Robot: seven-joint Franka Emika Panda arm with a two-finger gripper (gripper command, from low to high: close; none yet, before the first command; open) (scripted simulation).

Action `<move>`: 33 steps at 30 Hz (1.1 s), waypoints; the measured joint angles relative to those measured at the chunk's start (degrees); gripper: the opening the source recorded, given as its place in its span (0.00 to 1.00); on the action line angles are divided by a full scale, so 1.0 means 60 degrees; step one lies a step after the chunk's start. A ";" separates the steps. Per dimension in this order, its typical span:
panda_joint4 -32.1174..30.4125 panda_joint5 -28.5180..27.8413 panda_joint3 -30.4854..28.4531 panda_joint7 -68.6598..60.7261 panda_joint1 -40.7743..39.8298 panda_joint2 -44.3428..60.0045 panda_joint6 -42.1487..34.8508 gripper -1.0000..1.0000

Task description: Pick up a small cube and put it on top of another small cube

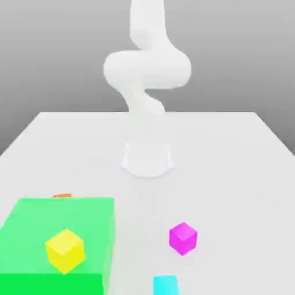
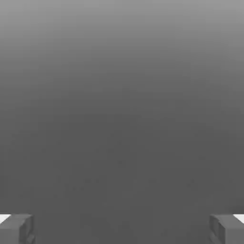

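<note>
On the white counter point(image 1: 230, 150), toward the exterior view's near edge, we list four small cubes. The magenta cube point(image 1: 183, 238) sits bare on the counter at about 5 o'clock from the arm's base point(image 1: 147, 158), well apart from it. The cyan cube point(image 1: 166, 285) lies near it, at roughly 7 o'clock from the magenta one and cut by the frame's edge. The yellow cube point(image 1: 65, 250) rests on top of a low green block point(image 1: 86, 219), at 9 o'clock from the magenta cube. An orange cube point(image 1: 62, 196) peeks out just behind the block's far edge, mostly hidden. We judge all four to be light, rigid and flat-faced, unlikely to deform or break; their smooth sides may slip under a loose pinch, so we would take one across two opposite vertical faces, near mid-height, squared to the pads. The magenta cube looks the freest to reach, with open counter all around it. The arm point(image 1: 147, 69) stands folded high over its base, well clear of every cube. In the hand view the gripper point(image 2: 122, 228) has its fingers point(image 2: 16, 228) spread wide, nothing between them.
</note>
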 joint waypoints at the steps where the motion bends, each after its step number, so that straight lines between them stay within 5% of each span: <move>1: -0.0232 0.0016 -0.0032 -0.0217 0.0135 0.0383 0.0253 0.50; 20: -0.4246 0.0031 0.0050 -0.3790 0.1907 0.7074 0.4700 0.50; 27: -0.4014 -0.0078 0.0059 -0.3868 0.1903 0.9492 0.6618 0.50; 28: -0.3975 -0.0075 0.0066 -0.3868 0.1897 0.9700 0.6786 0.00; 33: -0.3975 -0.0094 0.0068 -0.3849 0.1895 0.9699 0.6776 0.00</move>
